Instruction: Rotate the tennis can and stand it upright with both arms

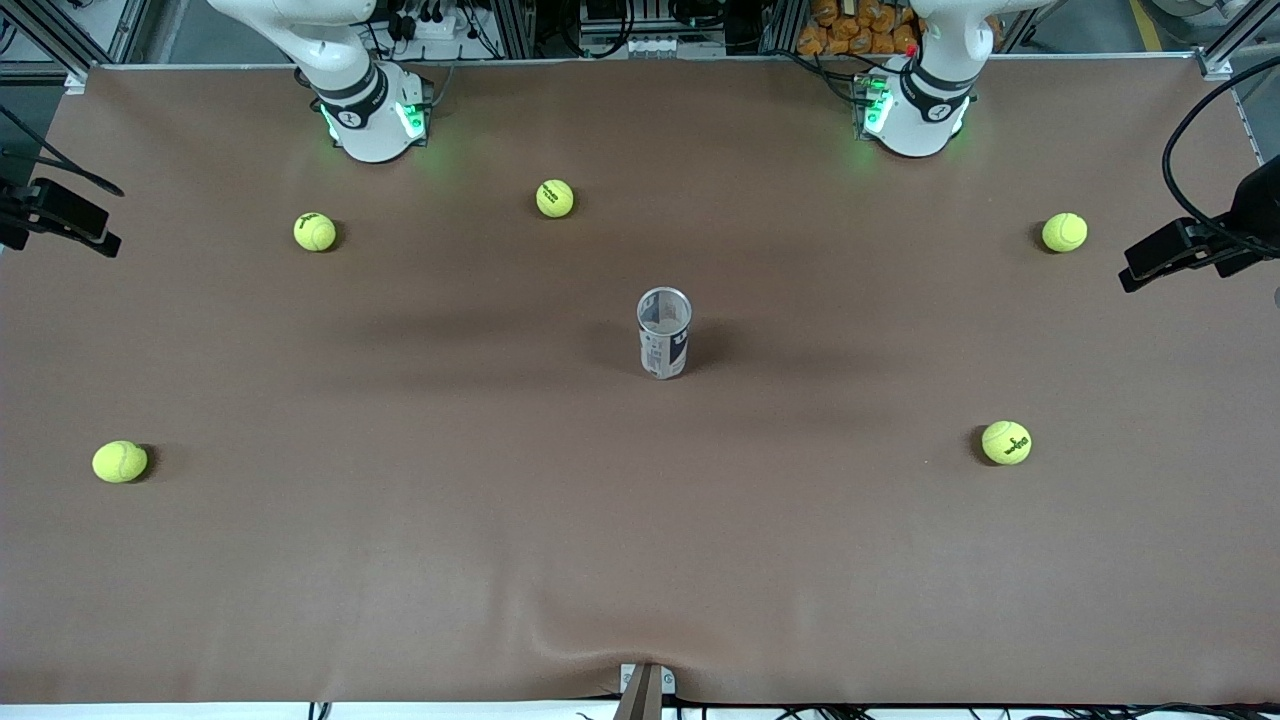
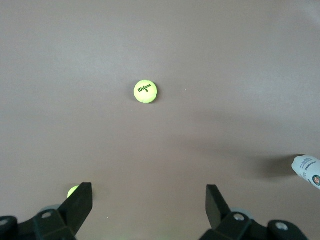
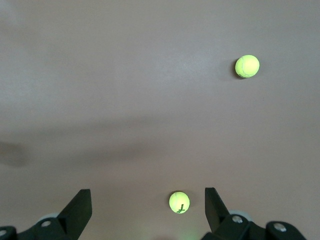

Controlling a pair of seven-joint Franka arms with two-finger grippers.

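The tennis can (image 1: 664, 333) stands upright in the middle of the table, its open silvery rim up and its white and dark blue label facing the front camera. Only its white end (image 2: 307, 170) shows at the edge of the left wrist view. Both arms rise out of the front view above their green-lit bases (image 1: 915, 110) (image 1: 370, 115). My left gripper (image 2: 148, 195) hangs open high over bare table, nothing between its fingers. My right gripper (image 3: 147, 197) is open too, high over the table, with a tennis ball (image 3: 179, 202) far below it.
Several yellow-green tennis balls lie scattered: two near the right arm's base (image 1: 315, 231) (image 1: 555, 198), one toward that end nearer the camera (image 1: 120, 461), two at the left arm's end (image 1: 1064, 232) (image 1: 1006, 442). My black grippers (image 1: 1185, 250) (image 1: 60, 215) overhang both table ends.
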